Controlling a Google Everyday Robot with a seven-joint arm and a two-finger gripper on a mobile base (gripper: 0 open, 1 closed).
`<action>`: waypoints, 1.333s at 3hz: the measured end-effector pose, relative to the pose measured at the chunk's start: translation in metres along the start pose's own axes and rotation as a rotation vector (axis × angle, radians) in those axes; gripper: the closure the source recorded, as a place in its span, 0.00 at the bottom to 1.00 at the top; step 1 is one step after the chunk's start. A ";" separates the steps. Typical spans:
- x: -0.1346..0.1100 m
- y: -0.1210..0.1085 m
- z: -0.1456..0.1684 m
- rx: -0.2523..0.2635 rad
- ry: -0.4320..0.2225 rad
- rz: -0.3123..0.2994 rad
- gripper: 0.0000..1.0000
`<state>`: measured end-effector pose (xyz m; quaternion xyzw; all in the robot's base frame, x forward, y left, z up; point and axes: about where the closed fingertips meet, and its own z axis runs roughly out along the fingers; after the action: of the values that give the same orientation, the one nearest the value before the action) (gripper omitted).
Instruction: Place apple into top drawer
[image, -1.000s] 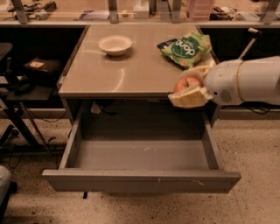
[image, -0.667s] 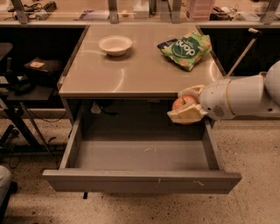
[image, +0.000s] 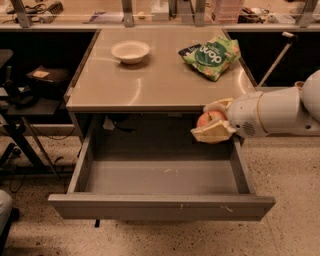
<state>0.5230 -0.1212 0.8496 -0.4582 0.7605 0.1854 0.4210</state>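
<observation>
1. The gripper (image: 210, 122) reaches in from the right on a thick white arm (image: 280, 112). Its two cream fingers are closed around the apple (image: 206, 118), one above it and one below.
2. The apple is in the air, just in front of the near right edge of the table (image: 160, 85). It hangs over the far right part of the open drawer (image: 160, 206).
3. A second ago the gripper held the apple higher than the table's near edge. Since then it has come straight down, towards the drawer's opening.
4. The drawer is pulled well out towards the near side, as it was a second ago. Nothing shows on its grey floor.
5. On the table, a white bowl (image: 130, 51) sits far left and a green snack bag (image: 210, 55) far right. Neither has moved.
6. The carry looks nearly done. What likely remains is to lower the apple further into the drawer, clear of the right wall, and then let go of it.
7. Released from this height, the round apple could bounce or roll across the flat floor.
</observation>
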 end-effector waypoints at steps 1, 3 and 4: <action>0.052 -0.018 0.030 0.030 0.061 0.041 1.00; 0.143 -0.038 0.106 -0.032 0.122 0.140 1.00; 0.141 -0.038 0.105 -0.031 0.122 0.138 1.00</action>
<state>0.5727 -0.1467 0.6783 -0.4214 0.8116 0.1976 0.3531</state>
